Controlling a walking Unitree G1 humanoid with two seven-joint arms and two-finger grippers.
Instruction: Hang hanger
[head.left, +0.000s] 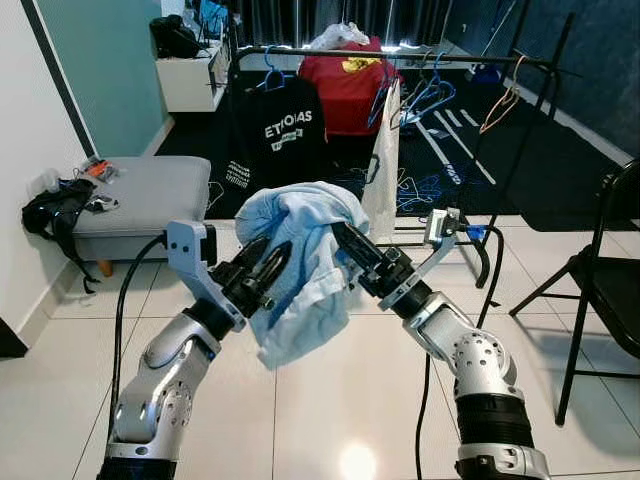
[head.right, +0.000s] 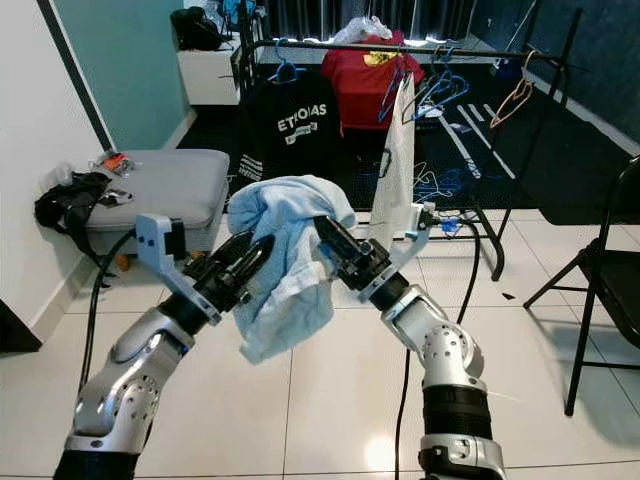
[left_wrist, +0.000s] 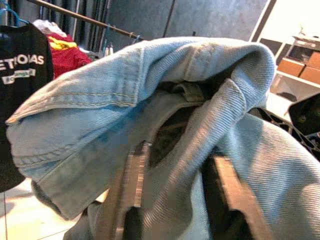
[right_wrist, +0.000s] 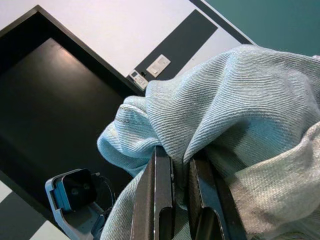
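A crumpled light-blue denim garment (head.left: 300, 255) hangs in the air between my two arms, in front of the clothes rack (head.left: 400, 52). From the left, my left gripper (head.left: 272, 250) is open around its cloth; in the left wrist view the fabric bunches between the two fingers (left_wrist: 134, 190). On the right side my right gripper (head.left: 340, 235) pinches a fold, its fingers (right_wrist: 159, 190) nearly together. On the rack's bar hang blue hangers (head.left: 425, 95), a black printed T-shirt (head.left: 280, 135), a red shirt (head.left: 345, 80) and a white cloth (head.left: 385, 170).
A grey padded bench (head.left: 140, 195) stands at the left with a black bag (head.left: 55, 215) beside it. A black folding chair (head.left: 610, 270) is at the right edge. Cables lie on the dark floor (head.left: 430, 185) under the rack. White tiles (head.left: 330, 400) stretch below my arms.
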